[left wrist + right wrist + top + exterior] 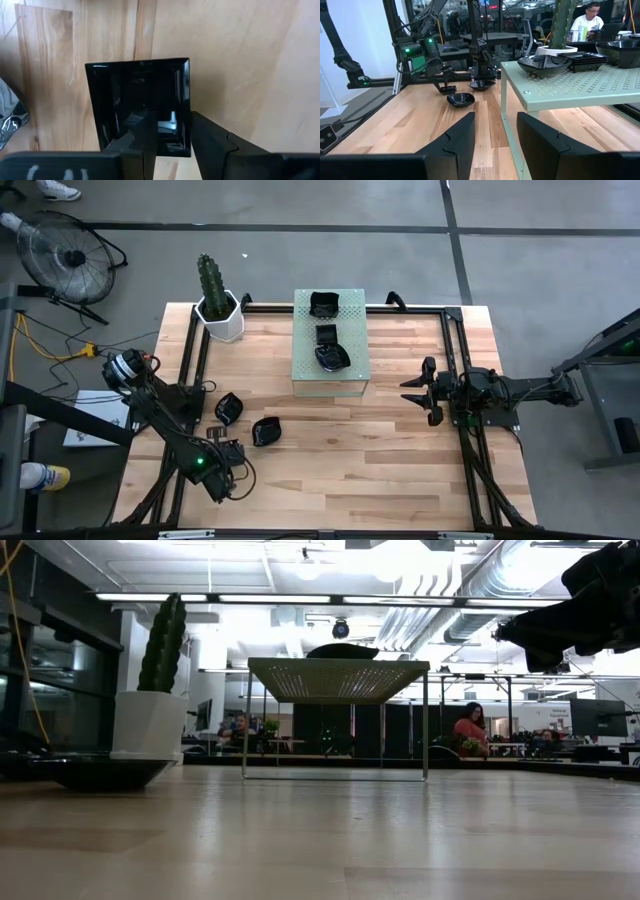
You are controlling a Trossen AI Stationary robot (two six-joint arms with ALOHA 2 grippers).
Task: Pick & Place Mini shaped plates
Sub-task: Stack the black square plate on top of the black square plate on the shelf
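Jaws of the left gripper (172, 140) straddled the rim of a square plate (137, 102) on the bench (400, 450); the right gripper (495, 135) waited, part open. Three plates (326, 330) sat on the green block (352, 375), two others (248, 420) remained.

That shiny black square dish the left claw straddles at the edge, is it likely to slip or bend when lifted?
The square dish looks rigid, with crisp straight walls, so it probably won't bend. Its glossy surface mirrors the light, so it may be slippery. The left gripper straddles only one rim, one finger inside and one outside, so the dish might tilt as it rises. It looks brittle if dropped on the table.
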